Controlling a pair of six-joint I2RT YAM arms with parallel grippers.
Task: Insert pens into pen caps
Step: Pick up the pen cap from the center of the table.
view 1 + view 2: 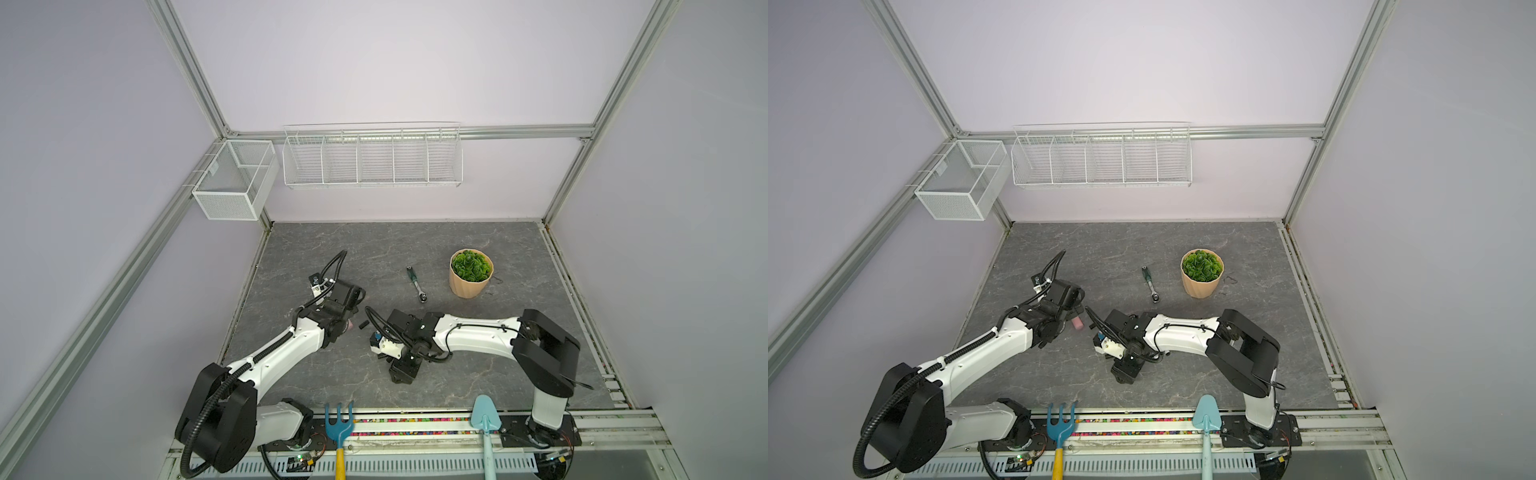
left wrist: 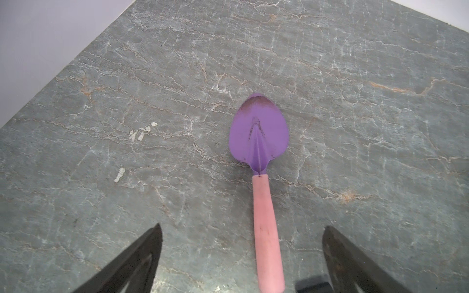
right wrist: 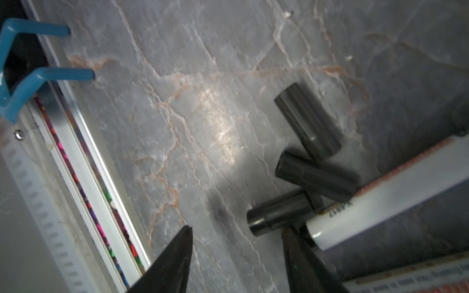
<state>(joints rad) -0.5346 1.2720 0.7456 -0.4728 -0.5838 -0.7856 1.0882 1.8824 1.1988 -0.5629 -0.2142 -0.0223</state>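
Note:
In the right wrist view, three black pen caps (image 3: 307, 121) (image 3: 314, 177) (image 3: 276, 213) lie bunched on the grey stone table. Beside them lies a white-barrelled pen (image 3: 393, 195), with a second pen (image 3: 418, 276) at the frame's edge. My right gripper (image 3: 237, 233) is open over bare table, one fingertip (image 3: 299, 253) right by the nearest cap. In both top views the right arm hides the pens. Another cap (image 1: 364, 324) lies between the arms. My left gripper (image 2: 243, 225) is open astride a pink trowel handle (image 2: 266, 241).
A purple trowel blade (image 2: 258, 132) lies ahead of the left gripper. A green-handled wrench (image 1: 415, 284) and a potted plant (image 1: 470, 274) stand at mid-table. A blue rake (image 1: 338, 419) and a light-blue trowel (image 1: 485, 415) rest on the front rail. Wire baskets (image 1: 372, 156) hang on the back wall.

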